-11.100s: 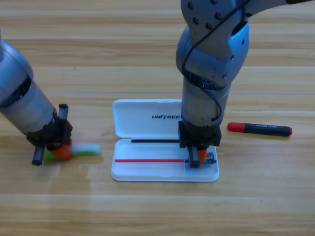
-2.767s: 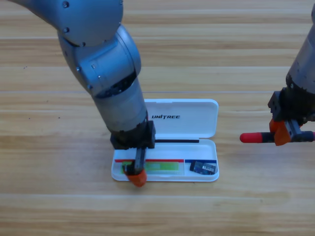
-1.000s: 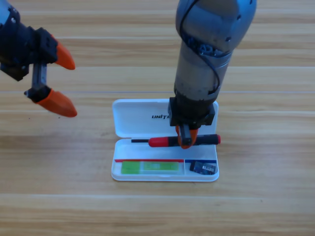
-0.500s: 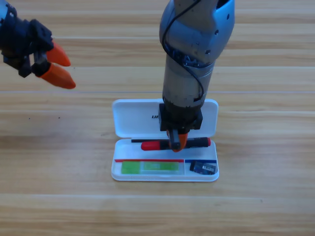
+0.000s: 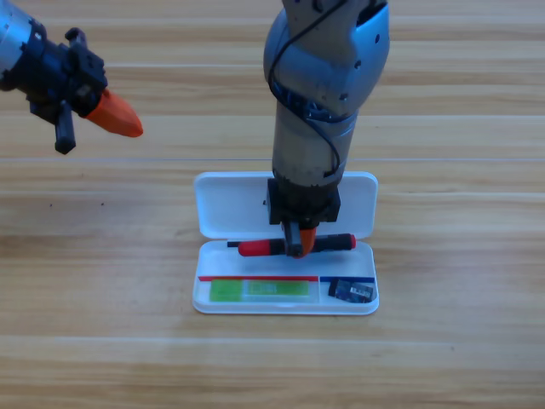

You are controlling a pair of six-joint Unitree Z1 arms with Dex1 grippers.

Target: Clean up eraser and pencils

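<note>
Right gripper [image 5: 300, 242] down over the open white case [image 5: 286, 243], jaws clamped across the middle of the red-capped pencil [image 5: 294, 246]. Pencil lying crosswise, long axis parallel to the tabletop's near edge and to the case's own length, red cap toward the left edge, dark barrel end toward the right. Sits directly over the rear channel of the tray, just in front of the hinge and the raised lid; whether touching the tray floor or a little above it, hard to tell. Already lined up with the slot, so, by judgement, only a short drop and a release left, no turning needed. Main risk: an end riding up on the tray wall if let go too high.

Green pencil [image 5: 259, 290] flat in the front-left compartment, also lengthwise along the case. Eraser [image 5: 352, 291] in the small front-right compartment, beside it.

Left gripper [image 5: 109, 118] well apart near the tabletop's far-left corner, holding nothing; jaws look closed or nearly so, cannot tell for sure. Right arm plainly the nearer one.
</note>
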